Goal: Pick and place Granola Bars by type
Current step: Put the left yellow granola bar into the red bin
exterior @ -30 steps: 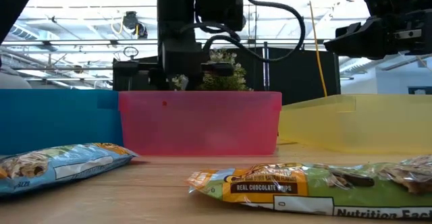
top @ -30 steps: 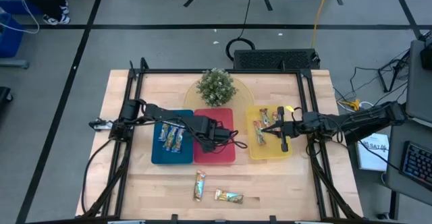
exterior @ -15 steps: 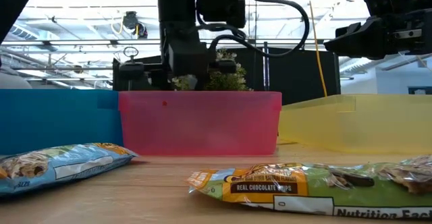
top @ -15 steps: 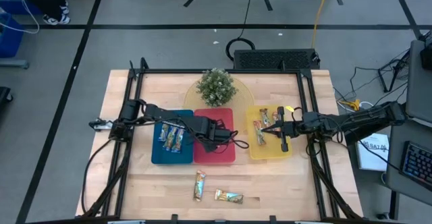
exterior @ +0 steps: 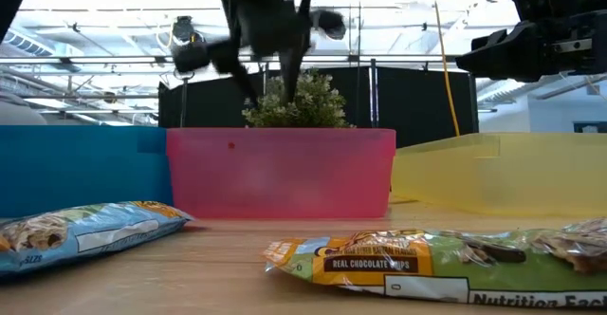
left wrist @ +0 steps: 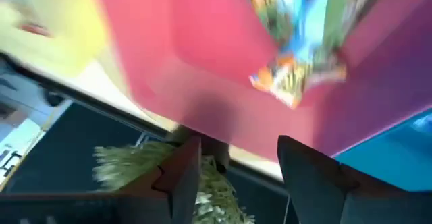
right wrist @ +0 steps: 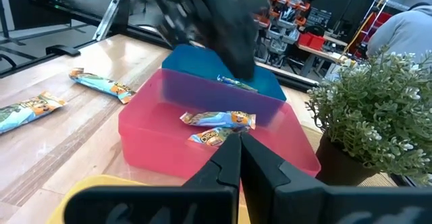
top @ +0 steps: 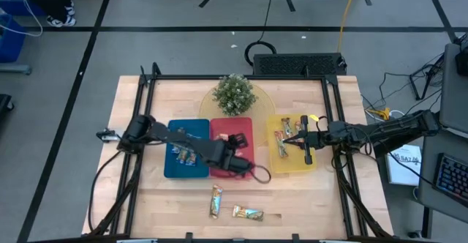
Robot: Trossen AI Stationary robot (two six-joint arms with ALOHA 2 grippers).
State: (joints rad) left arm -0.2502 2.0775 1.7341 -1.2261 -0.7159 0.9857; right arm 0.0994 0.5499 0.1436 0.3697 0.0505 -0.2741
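Over on the left, the left arm reaches across the blue tray (top: 175, 171), which holds a few granola bars (top: 183, 151), and its left gripper (top: 235, 142) hangs above the red tray (top: 245, 126). Its two dark fingers (left wrist: 181, 177) stand apart with nothing between them. Below them, in the left wrist view, a wrapped bar (left wrist: 297, 45) lies on the red tray floor; from the right wrist view two bars (right wrist: 219, 119) show there, one just beside the other.

Behind the trays a small potted plant (top: 234, 94) stands at the back of the table (top: 131, 206), near the red tray's far edge.

Further right the yellow tray (top: 281, 164) holds a few more bars (top: 281, 143). The right gripper (top: 290, 141) hovers over this tray, its fingers (right wrist: 233, 158) pressed together on nothing.

Near the front edge of the table, apart from all three trays, two loose bars wait on the bare wood: a blue-accented one (top: 216, 200) and, to its right, a green and orange one (top: 248, 214). They lie close together but do not touch. In the low view the green one (exterior: 417, 263) fills the foreground.
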